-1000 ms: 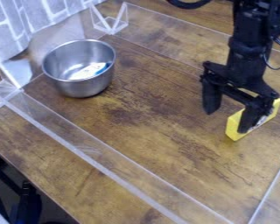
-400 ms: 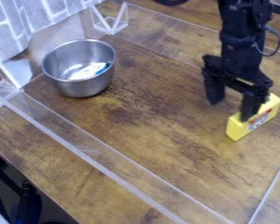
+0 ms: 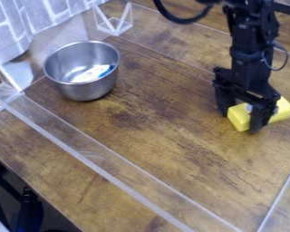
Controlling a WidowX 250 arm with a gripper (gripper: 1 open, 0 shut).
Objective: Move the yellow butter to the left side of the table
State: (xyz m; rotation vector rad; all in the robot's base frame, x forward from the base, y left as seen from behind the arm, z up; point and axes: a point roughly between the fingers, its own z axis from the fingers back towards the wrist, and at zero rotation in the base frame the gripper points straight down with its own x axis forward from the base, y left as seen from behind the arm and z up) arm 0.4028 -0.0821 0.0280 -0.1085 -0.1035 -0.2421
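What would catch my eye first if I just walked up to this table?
Probably the black gripper at the right, pointing straight down with its jaws open on either side of the bright yellow butter lying on the dark wood-plank table. Next, the shiny steel bowl at the upper left, standing well apart from the arm. Clear acrylic walls edge the tabletop.

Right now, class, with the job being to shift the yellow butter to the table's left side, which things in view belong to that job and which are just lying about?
Part of the job:
- small bright yellow butter block
- black robot pincer, open, lowered around the block
- dark brown wood-plank table

Just lying about:
- round steel bowl
- clear acrylic walls
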